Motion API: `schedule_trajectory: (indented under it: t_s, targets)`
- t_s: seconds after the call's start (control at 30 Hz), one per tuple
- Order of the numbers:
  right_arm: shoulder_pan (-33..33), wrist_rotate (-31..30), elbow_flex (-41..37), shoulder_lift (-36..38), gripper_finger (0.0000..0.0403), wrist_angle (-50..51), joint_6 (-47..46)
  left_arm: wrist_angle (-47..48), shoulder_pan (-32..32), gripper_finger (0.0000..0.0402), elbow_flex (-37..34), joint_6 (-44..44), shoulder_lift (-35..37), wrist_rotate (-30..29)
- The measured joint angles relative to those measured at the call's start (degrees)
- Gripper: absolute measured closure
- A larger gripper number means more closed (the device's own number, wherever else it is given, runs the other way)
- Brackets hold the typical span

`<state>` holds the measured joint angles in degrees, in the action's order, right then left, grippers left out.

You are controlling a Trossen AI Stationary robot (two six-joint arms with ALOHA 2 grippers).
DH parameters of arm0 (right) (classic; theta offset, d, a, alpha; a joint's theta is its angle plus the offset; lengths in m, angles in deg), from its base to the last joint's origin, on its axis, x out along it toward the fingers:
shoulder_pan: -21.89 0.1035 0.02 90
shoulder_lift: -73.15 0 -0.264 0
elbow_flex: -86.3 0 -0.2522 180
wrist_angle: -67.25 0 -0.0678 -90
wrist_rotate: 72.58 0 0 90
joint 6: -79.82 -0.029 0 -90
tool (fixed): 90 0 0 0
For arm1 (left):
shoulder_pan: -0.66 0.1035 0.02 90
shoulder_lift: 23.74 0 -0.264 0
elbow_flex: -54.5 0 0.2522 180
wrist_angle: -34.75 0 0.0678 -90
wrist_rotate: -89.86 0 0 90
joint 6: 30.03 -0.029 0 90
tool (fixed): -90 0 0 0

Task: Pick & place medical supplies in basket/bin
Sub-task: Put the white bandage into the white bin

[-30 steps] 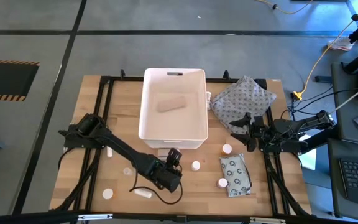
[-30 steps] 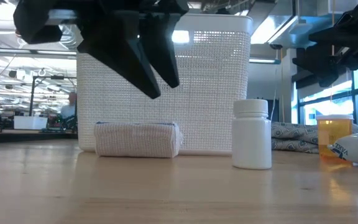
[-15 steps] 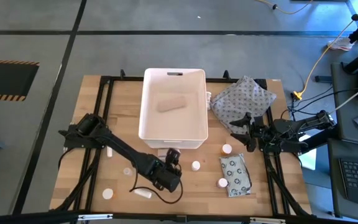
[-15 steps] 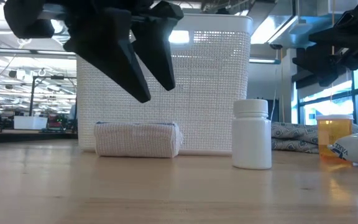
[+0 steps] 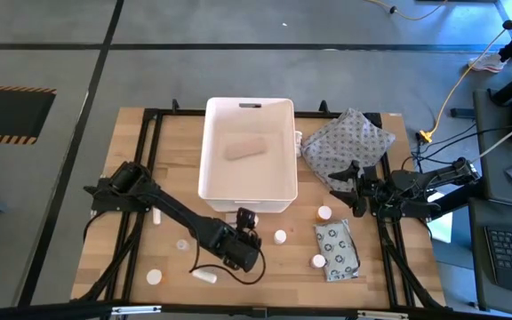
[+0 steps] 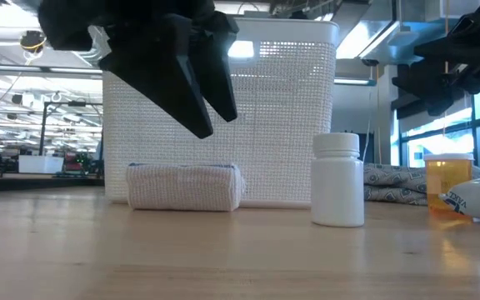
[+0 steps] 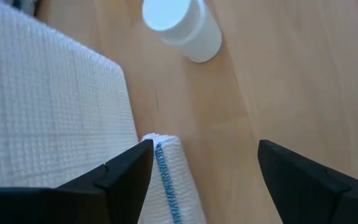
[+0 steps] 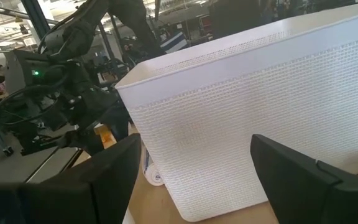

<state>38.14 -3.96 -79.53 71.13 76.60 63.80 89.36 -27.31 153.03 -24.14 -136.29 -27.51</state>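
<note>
A tan bandage roll lies on its side on the table, close to the near wall of the white bin. Its blue-stitched end shows in the left wrist view. My left gripper hangs open above the roll, slanting down, and touches nothing. A white pill bottle stands to the right of the roll. Another tan roll lies inside the bin. My right gripper waits open at the table's right side, level, facing the bin.
A grey dotted cloth bundle lies right of the bin. Orange bottles and a grey ring-printed packet lie near the right front. Several small bottles sit at the left front.
My left gripper has stayed above the bandage roll and rolled about its own axis. Its fingers stand a little wider apart than a second ago. The roll and the bottles have not moved.
</note>
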Motion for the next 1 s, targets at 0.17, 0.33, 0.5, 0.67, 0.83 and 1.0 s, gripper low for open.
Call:
schedule_trajectory:
  t_s: [0.17,0.33,0.5,0.67,0.83,1.0]
  targets:
    - [0.00,0.00,-0.01,-0.01,0.0098,0.00,-0.27,1.71,0.42,0.0122,0.04,3.51,-0.51,-0.20]
    - [-0.01,0.00,0.01,-0.01,0.0098,-0.02,-0.27,3.19,1.26,0.0122,0.02,3.98,-3.09,-2.09]
    - [-0.01,-0.02,0.01,-0.01,0.0098,-0.04,-0.27,5.64,1.86,0.0127,0.02,3.96,-4.91,-2.14]
    - [0.00,0.00,0.01,-0.01,0.0098,-0.02,-0.24,8.12,2.25,0.0144,0.02,3.91,-5.81,-4.36]
    - [-0.02,0.00,0.01,-0.07,0.0098,-0.02,-0.24,8.83,2.32,0.0166,0.02,4.10,-5.77,-6.54]
    - [0.00,0.00,0.01,-0.07,0.0098,-0.02,-0.29,9.29,2.60,0.0195,0.11,3.85,-6.79,-6.47]
